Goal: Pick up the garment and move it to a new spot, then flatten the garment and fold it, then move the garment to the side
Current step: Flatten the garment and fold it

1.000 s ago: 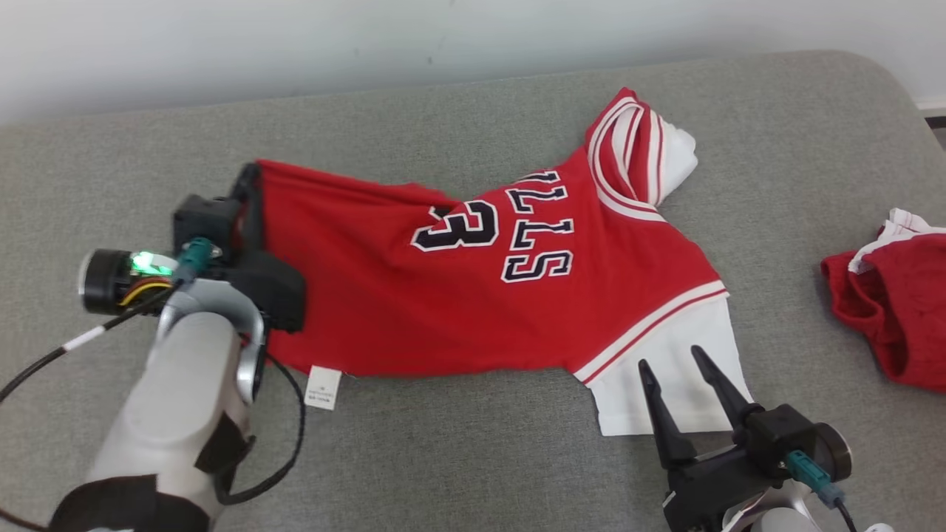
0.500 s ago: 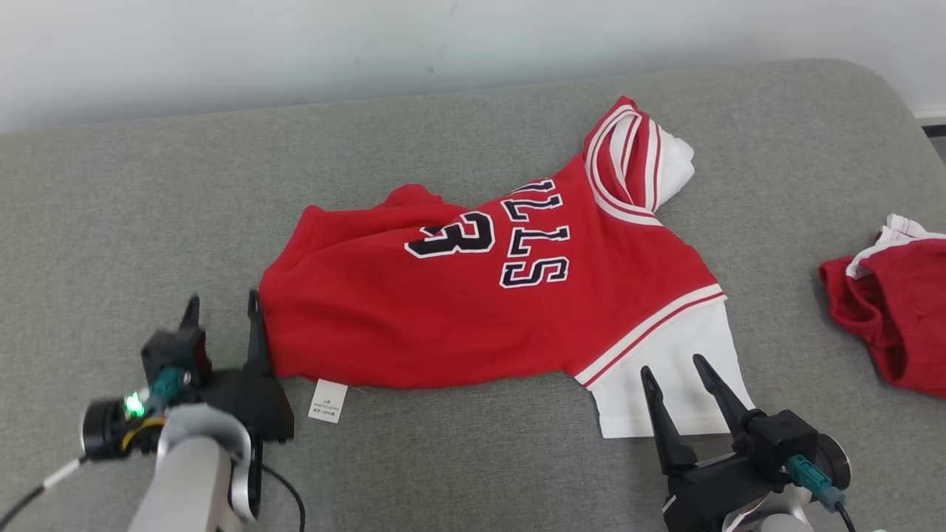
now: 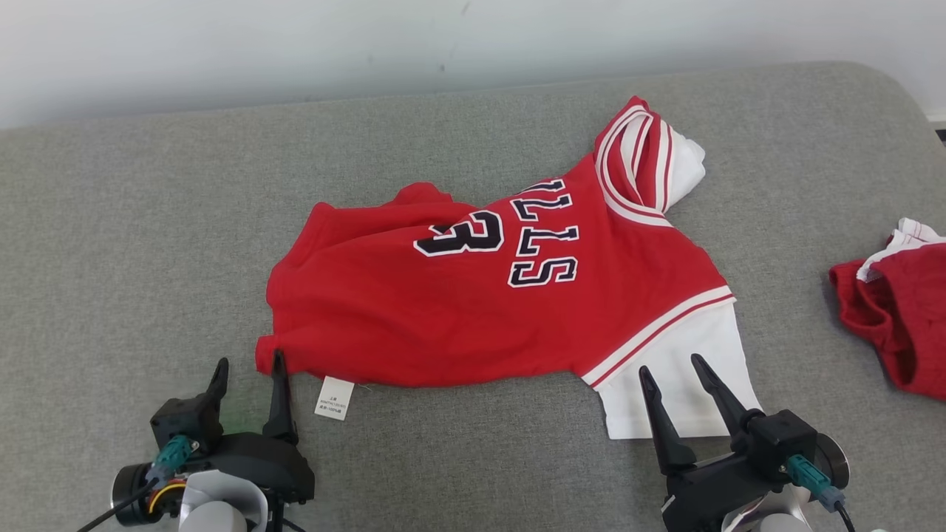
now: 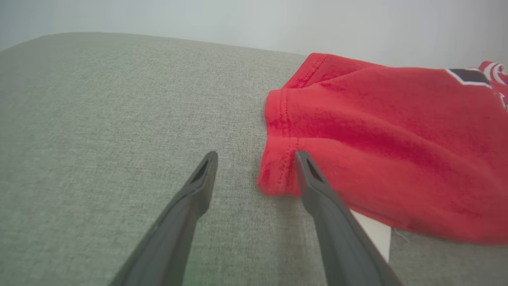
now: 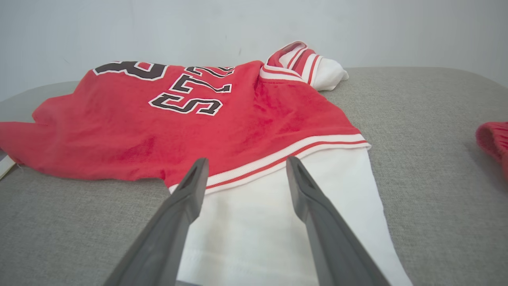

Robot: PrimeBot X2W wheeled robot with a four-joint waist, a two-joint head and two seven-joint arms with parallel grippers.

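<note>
Grey padded surface (image 3: 148, 222) bears the red-and-white cotton jersey (image 3: 443, 310) centrally, spread yet rumpled, folding and side-placement seemingly left, while left gripper (image 3: 250, 358) beside its hem and right gripper (image 3: 669, 363) over its white sleeve (image 3: 713, 336) gape empty.

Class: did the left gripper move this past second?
Yes. The left gripper pulled back toward the robot, from the far hem corner of the red jersey to beside its white label.
</note>
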